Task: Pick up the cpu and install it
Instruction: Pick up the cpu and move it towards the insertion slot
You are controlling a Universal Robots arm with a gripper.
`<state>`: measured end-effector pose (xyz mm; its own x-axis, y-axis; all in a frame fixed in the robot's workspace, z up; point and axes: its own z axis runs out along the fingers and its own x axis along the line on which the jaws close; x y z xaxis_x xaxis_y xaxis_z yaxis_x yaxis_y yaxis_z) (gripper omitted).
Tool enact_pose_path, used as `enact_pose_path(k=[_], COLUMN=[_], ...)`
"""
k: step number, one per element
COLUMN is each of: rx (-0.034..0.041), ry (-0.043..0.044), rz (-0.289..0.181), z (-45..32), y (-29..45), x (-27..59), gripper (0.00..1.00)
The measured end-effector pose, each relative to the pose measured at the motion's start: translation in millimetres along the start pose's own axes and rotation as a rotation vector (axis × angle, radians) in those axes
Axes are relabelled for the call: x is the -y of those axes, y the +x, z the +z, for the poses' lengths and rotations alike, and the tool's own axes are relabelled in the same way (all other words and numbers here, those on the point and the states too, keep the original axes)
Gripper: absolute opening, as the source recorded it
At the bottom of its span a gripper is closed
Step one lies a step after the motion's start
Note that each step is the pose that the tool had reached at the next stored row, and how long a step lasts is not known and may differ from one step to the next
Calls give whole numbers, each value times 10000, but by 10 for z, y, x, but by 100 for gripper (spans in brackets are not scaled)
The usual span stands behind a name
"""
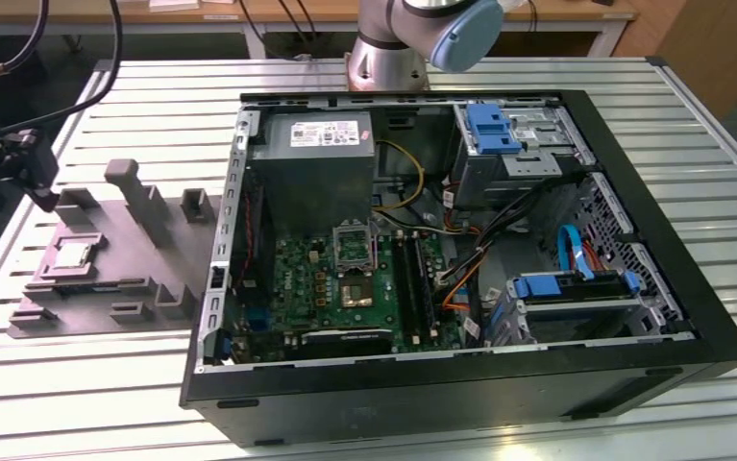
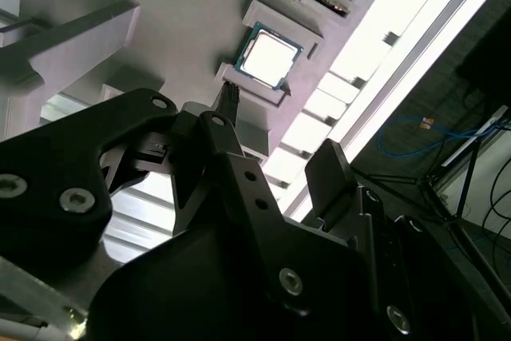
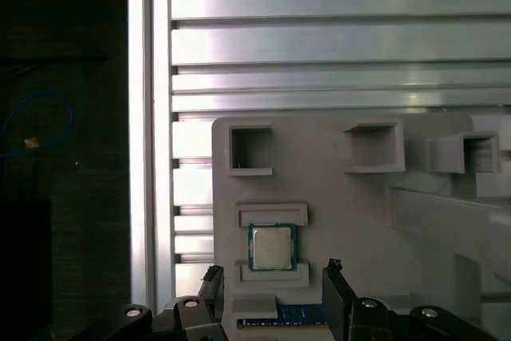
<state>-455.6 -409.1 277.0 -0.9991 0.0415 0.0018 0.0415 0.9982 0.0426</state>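
Observation:
The cpu [image 3: 272, 247] is a small silvery square with a blue-green rim. It lies flat in a pocket of the grey plastic fixture [image 3: 319, 189], which stands on the slatted table at the exterior view's left [image 1: 99, 279]. The cpu also shows in the exterior view [image 1: 71, 254] and in the second wrist view [image 2: 270, 56]. My gripper [image 3: 272, 273] hovers above the fixture, open, its two dark fingers [image 3: 211, 279] beside the cpu's pocket and apart from it. Nothing is between them. In the exterior view the gripper [image 1: 40, 187] hangs over the fixture's far left corner.
An open computer case [image 1: 675, 288] lies right of the fixture, with the green board's metal-framed socket [image 1: 353, 245], a grey power supply [image 1: 317, 163], blue drive brackets [image 1: 493, 127] and loose cables inside. Upright posts [image 1: 131, 187] rise from the fixture. The table edge [image 3: 149, 117] runs close beside the fixture.

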Motion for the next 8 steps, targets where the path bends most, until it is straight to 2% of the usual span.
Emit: enact_pose_path(k=[3,8], rx=[-15,-135], ry=[0,6], rz=[2,5], z=[23,89], y=[0,-3], x=[1,8], gripper=[60,60])
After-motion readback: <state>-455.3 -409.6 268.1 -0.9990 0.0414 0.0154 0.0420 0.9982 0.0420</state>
